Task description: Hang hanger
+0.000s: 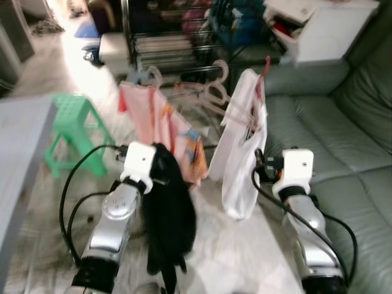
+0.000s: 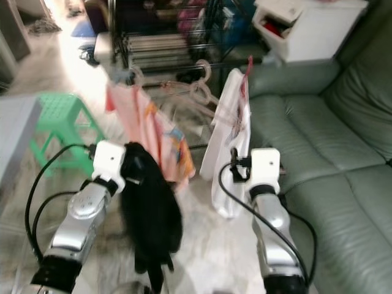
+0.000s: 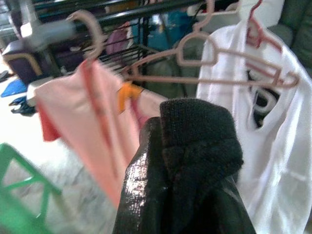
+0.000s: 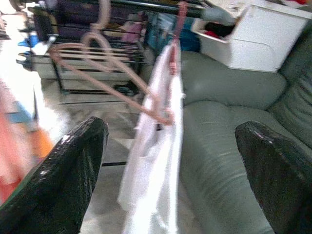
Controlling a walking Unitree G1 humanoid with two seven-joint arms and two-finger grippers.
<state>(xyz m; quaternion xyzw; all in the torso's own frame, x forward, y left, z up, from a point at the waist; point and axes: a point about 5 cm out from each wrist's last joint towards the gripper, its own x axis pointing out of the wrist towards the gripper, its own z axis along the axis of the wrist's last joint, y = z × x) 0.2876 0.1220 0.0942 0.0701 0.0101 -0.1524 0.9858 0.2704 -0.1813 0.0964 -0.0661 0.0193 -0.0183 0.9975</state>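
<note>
A home living room: a grey-green sofa (image 1: pixel 331 122), beside it a clothes rack (image 1: pixel 184 37) and green plastic stool (image 1: pixel 73 125).

A grey-green leather sofa (image 1: pixel 331 128) is the landmark, taking up the right side of the head views. Behind its far end stands a white box-like cabinet (image 1: pixel 331 27), with something red inside its open face. Left of the sofa, across pale marbled floor (image 1: pixel 245 245), a dark metal shelving rack (image 1: pixel 171 37) stands at the back, stacked with blurred coloured items. Further from the sofa, a green plastic stool (image 1: pixel 73 131) stands upright on the floor. Beyond the stool, at the far left from the sofa, the corner of a grey table (image 1: pixel 18 147) enters the view.
</note>
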